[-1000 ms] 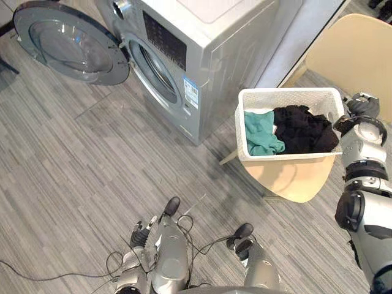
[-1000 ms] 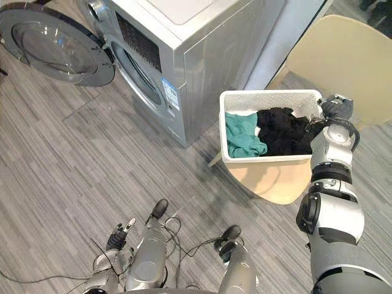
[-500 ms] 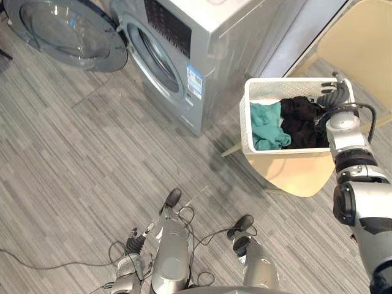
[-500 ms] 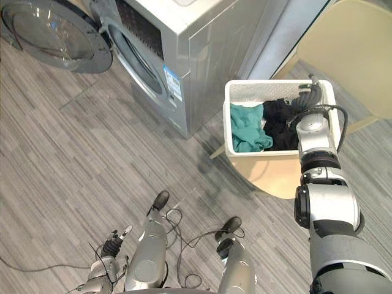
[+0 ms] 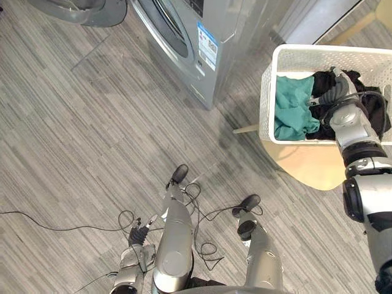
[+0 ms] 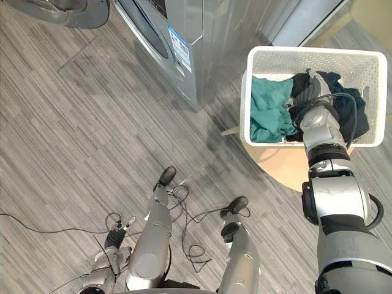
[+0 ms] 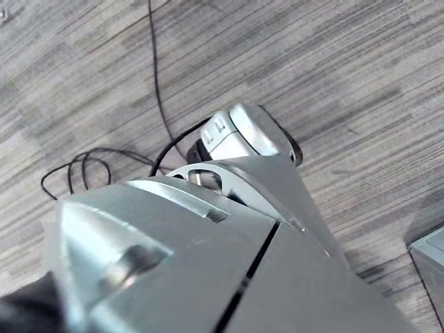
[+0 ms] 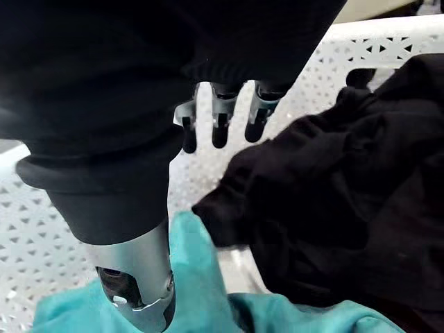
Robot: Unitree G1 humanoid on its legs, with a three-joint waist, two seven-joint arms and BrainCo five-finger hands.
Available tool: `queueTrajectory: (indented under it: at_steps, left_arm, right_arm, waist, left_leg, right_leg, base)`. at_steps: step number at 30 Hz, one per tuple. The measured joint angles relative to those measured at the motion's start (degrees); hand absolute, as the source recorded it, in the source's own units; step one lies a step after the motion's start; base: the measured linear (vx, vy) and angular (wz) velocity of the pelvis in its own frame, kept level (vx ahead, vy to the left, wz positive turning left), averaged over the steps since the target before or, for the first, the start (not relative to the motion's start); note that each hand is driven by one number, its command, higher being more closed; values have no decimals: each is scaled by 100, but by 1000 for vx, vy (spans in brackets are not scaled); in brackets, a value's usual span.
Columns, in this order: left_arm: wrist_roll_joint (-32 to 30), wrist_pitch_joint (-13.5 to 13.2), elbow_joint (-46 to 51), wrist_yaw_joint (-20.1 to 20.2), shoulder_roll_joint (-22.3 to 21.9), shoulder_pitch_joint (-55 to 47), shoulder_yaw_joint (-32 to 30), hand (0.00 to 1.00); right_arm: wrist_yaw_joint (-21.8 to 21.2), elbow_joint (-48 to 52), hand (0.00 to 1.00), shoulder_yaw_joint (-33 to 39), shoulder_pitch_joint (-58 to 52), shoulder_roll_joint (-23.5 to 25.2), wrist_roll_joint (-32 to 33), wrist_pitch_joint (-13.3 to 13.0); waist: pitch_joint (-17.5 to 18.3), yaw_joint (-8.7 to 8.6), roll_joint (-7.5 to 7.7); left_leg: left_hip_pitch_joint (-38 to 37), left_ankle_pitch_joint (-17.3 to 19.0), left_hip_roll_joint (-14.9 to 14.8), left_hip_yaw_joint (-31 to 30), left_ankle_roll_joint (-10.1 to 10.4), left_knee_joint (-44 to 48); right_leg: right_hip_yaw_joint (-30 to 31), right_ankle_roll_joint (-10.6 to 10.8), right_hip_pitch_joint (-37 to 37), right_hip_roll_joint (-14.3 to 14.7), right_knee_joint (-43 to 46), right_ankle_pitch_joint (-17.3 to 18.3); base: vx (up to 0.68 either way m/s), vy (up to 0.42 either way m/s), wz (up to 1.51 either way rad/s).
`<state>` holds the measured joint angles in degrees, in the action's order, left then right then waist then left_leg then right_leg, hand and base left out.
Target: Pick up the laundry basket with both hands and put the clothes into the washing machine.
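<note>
We look down on a grey striped floor [image 5: 73, 141] with a silver washing machine [image 5: 208, 30] at 12 o'clock, its round door [image 5: 79, 9] swung open at 11 o'clock. At 2 o'clock a white perforated laundry basket [image 6: 318, 58] sits on a pale wooden chair seat [image 5: 306, 168], holding a teal garment [image 5: 289, 107] on the side nearer the machine and a black garment [image 8: 347, 173] beside it. The robot's right hand [image 6: 304, 95] is down inside the basket over the clothes, its fingers [image 8: 216, 118] straight and gripping nothing, while the left hand [image 5: 135, 254] hangs at 7 o'clock, and that one is open.
</note>
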<state>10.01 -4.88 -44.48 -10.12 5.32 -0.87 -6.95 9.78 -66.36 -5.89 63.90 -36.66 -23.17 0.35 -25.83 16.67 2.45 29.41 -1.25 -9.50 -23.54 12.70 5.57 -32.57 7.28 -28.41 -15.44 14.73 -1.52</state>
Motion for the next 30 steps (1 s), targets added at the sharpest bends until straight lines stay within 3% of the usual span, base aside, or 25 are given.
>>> queueTrajectory:
  at_steps: [9, 14, 15, 19, 20, 30]
  left_arm:
    - [-2, -14, 409, -7, -86, 102, -79, 0]
    - [0, -48, 655, -11, -213, 260, -225, 0]
    - [15, -44, 781, -53, -314, 261, -277, 0]
    - [39, -52, 846, -117, -347, 262, -303, 0]
    - [39, -51, 846, -118, -351, 262, -317, 0]
    - [52, -51, 1027, -165, -508, 255, -505, 0]
  right_arm:
    - [-6, 161, 0, -765, 117, -160, -237, 12]
    - [-25, 531, 0, -1346, 110, -210, -577, 17]
    - [19, 833, 0, -1598, 162, -291, -649, 86]
    - [22, 939, 0, -1785, 197, -331, -671, 145]
    - [25, 939, 100, -1822, 220, -331, -672, 150]
    - [57, 1146, 100, -2109, 478, -491, -1075, 271]
  waist:
    - [-96, 25, -8]
    - [-202, 140, -11]
    - [-209, 140, -5]
    - [-210, 145, 6]
    - [-210, 144, 6]
    - [-201, 174, 24]
  left_leg:
    - [574, 54, 26, -148, 50, 243]
    - [1173, 290, 74, -317, 105, 842]
    - [1642, 480, 165, -407, 159, 1353]
    - [1868, 594, 170, -468, 145, 1534]
    - [1877, 594, 166, -469, 145, 1536]
    - [2030, 587, 129, -544, 159, 1595]
  right_leg:
    - [-111, -10, -404, 10, 38, -4]
    - [-233, -177, -841, -118, 493, 118]
    - [-312, -230, -1248, -282, 1036, 365]
    - [-341, -281, -1496, -356, 1435, 666]
    - [-342, -292, -1513, -357, 1454, 675]
    - [-393, -344, -1667, -355, 1614, 717]
  base:
    - [-31, -13, 0]
    - [-63, -8, 2]
    - [-101, -80, -1]
    - [-41, -80, 3]
    - [18, -125, -4]
    - [59, -106, 0]
